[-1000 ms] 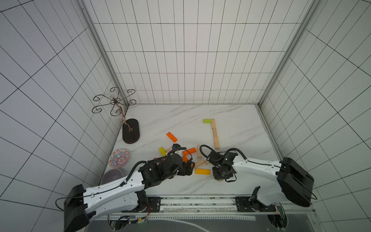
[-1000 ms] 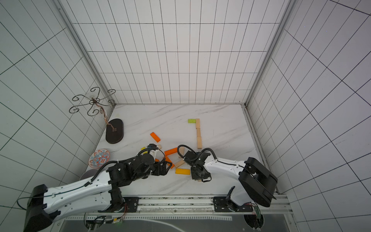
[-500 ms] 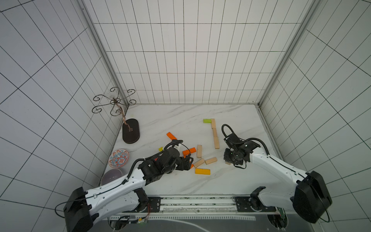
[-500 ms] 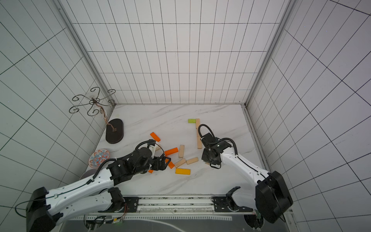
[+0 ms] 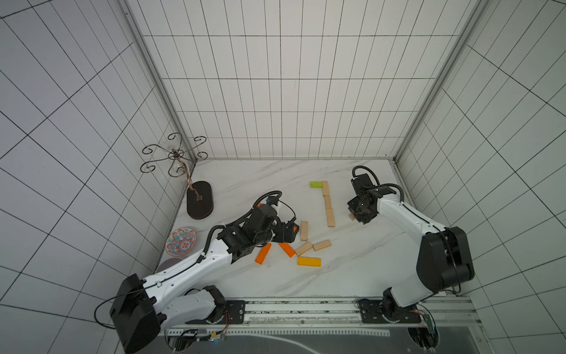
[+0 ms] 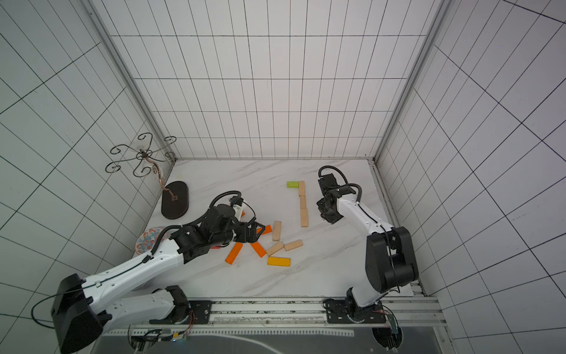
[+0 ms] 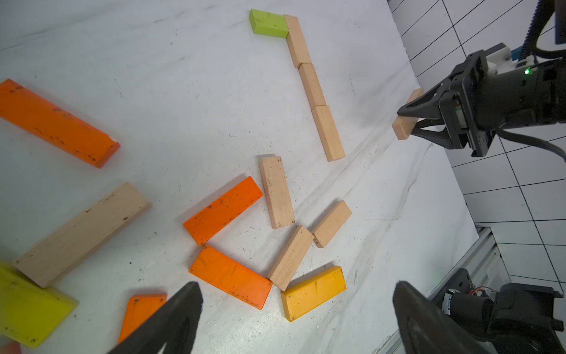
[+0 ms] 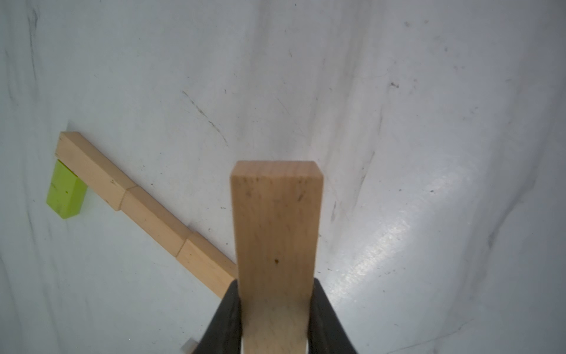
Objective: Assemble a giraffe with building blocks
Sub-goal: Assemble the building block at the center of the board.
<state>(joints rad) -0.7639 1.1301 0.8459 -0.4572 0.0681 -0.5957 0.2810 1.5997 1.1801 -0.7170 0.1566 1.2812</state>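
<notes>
Pale wood in grip: clamps one bar (image 8: 275, 220) in the right claw (image 7: 405, 122), just at 3 o'clock of the near end of the row (image 5: 327, 203) running 12-to-6 on the counter (image 5: 352, 269), nearer than the wide-open left claw (image 7: 295, 288) above loose blocks (image 5: 308, 261) at 7 o'clock.

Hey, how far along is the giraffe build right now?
Done: a green block touching the end of a three-block pale row. In hand: the right end effector grips another pale block. Left: loose blocks by the open left end effector.
</notes>
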